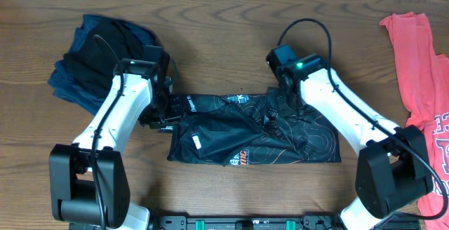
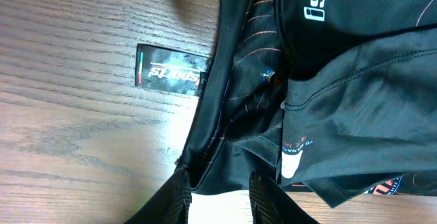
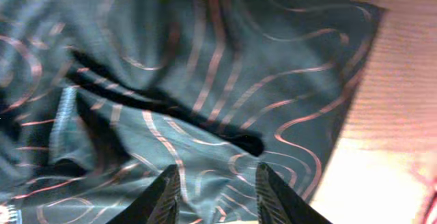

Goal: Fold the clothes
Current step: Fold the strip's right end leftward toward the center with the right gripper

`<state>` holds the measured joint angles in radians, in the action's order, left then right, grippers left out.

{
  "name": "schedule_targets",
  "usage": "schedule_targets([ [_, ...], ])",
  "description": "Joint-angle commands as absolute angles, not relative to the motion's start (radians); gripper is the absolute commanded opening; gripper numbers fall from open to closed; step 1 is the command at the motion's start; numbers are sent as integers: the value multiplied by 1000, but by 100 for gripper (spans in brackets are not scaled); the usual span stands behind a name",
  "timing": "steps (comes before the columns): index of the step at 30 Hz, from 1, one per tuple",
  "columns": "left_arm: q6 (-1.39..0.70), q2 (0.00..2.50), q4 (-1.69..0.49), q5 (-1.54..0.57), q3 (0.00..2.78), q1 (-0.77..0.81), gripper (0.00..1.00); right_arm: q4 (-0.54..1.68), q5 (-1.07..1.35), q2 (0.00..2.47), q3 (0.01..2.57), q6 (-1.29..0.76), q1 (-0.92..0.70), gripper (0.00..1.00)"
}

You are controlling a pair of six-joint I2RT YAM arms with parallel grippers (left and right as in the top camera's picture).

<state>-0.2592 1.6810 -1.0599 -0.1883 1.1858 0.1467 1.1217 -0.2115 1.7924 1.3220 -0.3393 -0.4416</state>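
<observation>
The black jersey (image 1: 252, 128) with thin orange contour lines lies folded into a wide band in the middle of the table. My left gripper (image 1: 161, 116) is at its left end. In the left wrist view its jaws (image 2: 220, 193) stand apart, with the jersey's hem (image 2: 225, 142) lying loose between the tips and bright table showing in the gap. My right gripper (image 1: 282, 95) hovers over the jersey's upper right part. Its fingers (image 3: 167, 197) are spread over the patterned cloth (image 3: 205, 101) and pinch nothing. A coral-red T-shirt (image 1: 421, 83) lies at the far right.
A pile of navy and black garments (image 1: 98, 62) sits at the back left, just behind my left arm. A black label (image 2: 171, 67) sticks out from the jersey's edge onto the wood. Bare wooden table (image 1: 224, 26) runs along the back.
</observation>
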Motion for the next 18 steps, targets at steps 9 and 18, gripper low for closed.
schedule_targets([
  [9,-263,1672,-1056,-194,1196,147,31,1085,-199,1769,1187,-351,-411,42],
  [18,-263,1672,-1056,-194,1196,147,31,931,-158,1769,1040,-340,-413,36],
])
